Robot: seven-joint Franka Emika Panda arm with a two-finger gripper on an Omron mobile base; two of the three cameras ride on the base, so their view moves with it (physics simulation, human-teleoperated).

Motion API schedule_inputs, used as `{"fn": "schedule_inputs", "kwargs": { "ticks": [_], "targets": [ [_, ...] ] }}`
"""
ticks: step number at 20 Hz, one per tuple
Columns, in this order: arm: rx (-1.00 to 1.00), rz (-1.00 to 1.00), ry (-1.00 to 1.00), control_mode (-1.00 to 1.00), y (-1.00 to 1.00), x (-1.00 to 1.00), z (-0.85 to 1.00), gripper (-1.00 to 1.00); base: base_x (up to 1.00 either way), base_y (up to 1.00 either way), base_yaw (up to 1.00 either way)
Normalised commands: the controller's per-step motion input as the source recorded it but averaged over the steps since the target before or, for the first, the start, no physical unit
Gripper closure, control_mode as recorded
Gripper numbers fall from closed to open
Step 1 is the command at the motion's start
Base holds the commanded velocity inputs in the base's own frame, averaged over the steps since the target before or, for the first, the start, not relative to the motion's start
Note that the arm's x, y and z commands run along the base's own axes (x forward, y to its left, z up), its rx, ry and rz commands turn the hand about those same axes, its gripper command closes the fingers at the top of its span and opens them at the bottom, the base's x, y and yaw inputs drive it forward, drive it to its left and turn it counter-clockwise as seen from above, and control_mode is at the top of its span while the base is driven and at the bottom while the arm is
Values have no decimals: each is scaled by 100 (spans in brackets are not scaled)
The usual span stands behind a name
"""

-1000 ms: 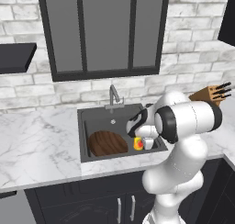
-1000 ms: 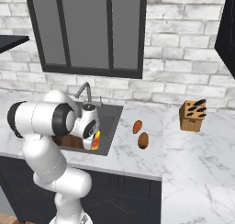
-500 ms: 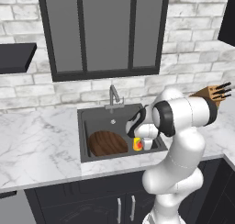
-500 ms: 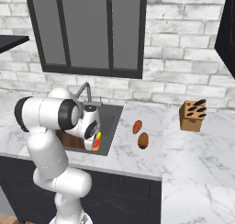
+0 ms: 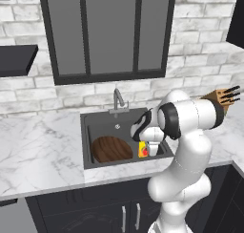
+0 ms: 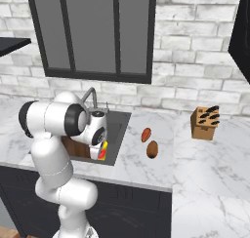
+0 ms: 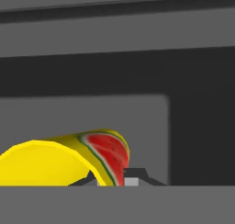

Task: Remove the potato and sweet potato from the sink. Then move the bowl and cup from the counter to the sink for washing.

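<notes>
The arm is sinking a bit lower into the sink (image 5: 102, 127) since a second ago; the gripper (image 5: 147, 150) is staying clamped on the cup's (image 5: 142, 149) rim; bowl (image 5: 111, 149) already in, potato (image 6: 152, 149) and sweet potato (image 6: 146, 134) sitting on the counter (image 6: 205, 159); I'm guessing only the release is left.

White rounded arm (image 5: 183, 179), blk joints

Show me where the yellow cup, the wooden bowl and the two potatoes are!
cup (image 5: 142, 150): left base view, its yellow side.
bowl (image 5: 111, 148): left base view, middle of the dish.
sweet potato (image 6: 146, 134): right base view, its middle.
potato (image 6: 152, 148): right base view, its middle.
</notes>
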Motion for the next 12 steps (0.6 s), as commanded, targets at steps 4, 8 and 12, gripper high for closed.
{"fn": "schedule_inputs", "kwargs": {
  "ticks": [4,8,12],
  "targets": [
    [0,0,-1,-100,0,4,-21,100,0,0,0],
    [0,0,-6,-100,0,10,-14,100,0,0,0],
    [0,0,-10,-100,0,12,-10,100,0,0,0]
  ]
}}
